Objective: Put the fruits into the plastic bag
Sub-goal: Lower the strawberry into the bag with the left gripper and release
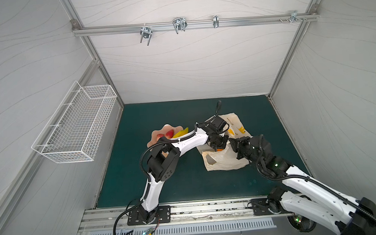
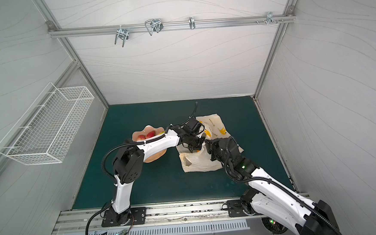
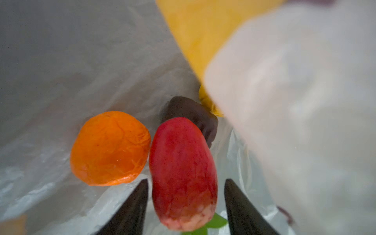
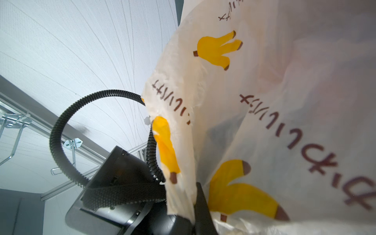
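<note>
The cream plastic bag [image 1: 225, 162] [image 2: 199, 164] lies on the mat with its mouth lifted. My right gripper [image 1: 231, 141] [image 4: 189, 211] is shut on the bag's edge [image 4: 183, 195]. My left gripper [image 1: 215, 146] [image 3: 186, 180] reaches inside the bag and is open. A red fruit [image 3: 183, 162] lies between its fingers with a gap on each side. Beside the red fruit rest an orange [image 3: 109, 148] and a dark purple piece [image 3: 193, 116]. On the pink dish [image 1: 158, 130] lie a red apple [image 1: 160, 136], another red fruit and yellow bananas [image 1: 181, 133].
A white wire basket [image 1: 78, 127] hangs on the left wall. Metal hooks [image 1: 179, 24] sit on the rear rail. The left arm's elbow [image 1: 163, 162] stands over the dish's near side. The green mat [image 1: 164, 186] runs to the walls.
</note>
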Controlling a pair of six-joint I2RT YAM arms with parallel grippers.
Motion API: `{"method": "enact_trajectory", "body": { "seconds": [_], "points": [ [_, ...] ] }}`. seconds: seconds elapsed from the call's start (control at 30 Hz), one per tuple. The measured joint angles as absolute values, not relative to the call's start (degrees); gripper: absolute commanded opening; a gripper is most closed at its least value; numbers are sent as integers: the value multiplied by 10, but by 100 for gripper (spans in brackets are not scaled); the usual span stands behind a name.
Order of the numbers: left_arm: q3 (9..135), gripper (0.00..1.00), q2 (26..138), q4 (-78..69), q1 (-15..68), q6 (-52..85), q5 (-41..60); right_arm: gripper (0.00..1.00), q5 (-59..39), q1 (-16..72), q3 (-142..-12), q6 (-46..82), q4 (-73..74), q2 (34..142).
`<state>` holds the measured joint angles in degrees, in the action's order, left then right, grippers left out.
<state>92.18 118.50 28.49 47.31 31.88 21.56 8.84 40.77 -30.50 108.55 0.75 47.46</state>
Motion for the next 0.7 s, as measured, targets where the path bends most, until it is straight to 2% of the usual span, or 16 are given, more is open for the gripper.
{"method": "enact_trajectory", "body": {
  "seconds": [0.13,0.27,0.7],
  "points": [
    [922,76,1185,291,472,333,214,0,84,401,-303,1086,3,462],
    [915,79,1174,297,467,344,214,0,78,392,-301,1086,-1,451],
    [902,79,1073,376,459,329,161,0,35,363,-309,1070,-60,455]
  ]
}}
